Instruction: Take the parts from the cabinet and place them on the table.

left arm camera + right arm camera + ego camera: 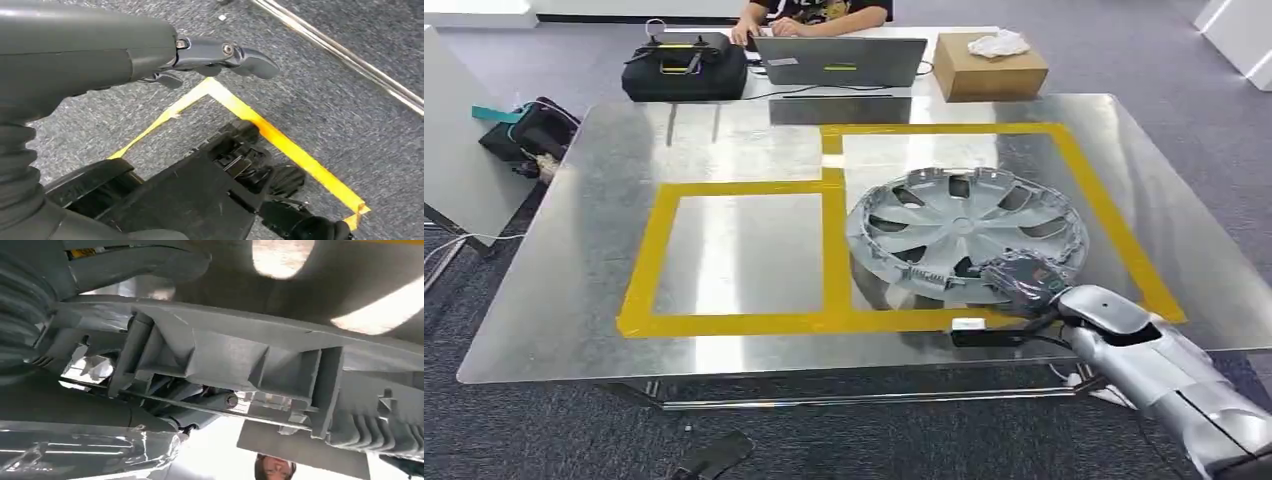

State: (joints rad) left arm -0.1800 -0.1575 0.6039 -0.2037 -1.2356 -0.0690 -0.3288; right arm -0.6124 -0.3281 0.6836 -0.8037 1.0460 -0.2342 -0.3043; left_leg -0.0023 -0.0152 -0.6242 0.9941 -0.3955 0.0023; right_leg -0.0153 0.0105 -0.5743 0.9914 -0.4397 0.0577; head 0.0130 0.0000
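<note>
Right hand [1024, 283] grips the near rim of the wheel cover [969, 232], which is held tilted over the tabletop [574, 290] inside the yellow tape [829, 322]; placing step looks unfinished, next call: set it down; left hand [200, 55] hangs loosely spread, holding nothing.

Grey carpet floor [544, 440] surrounds a shiny metal table [564, 300] under bright light.

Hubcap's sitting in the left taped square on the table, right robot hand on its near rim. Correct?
Not quite. The head view shows the hubcap held over the right-hand taped square, not the left; the left one holds nothing. The right robot hand is on its near rim, as you said.
</note>
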